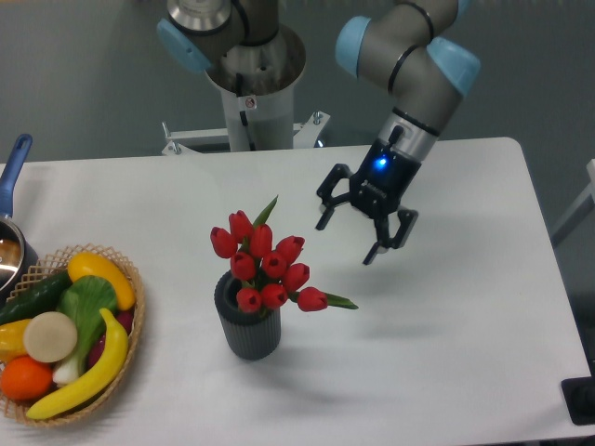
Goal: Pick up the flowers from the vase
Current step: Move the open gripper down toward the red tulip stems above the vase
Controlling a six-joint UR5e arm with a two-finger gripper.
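The flowers [265, 265], a bunch of red tulip buds with green leaves, stand in the vase [247, 327], a short dark grey ribbed cylinder on the white table, left of centre. My gripper [347, 238] hangs above the table to the right of the flowers, at about the height of the buds and apart from them. Its two black fingers are spread wide and hold nothing.
A wicker basket [59, 257] with a banana, an orange and vegetables sits at the front left. A blue-handled metal pot [11, 243] is at the left edge. The robot's base [251, 74] stands behind the table's far edge.
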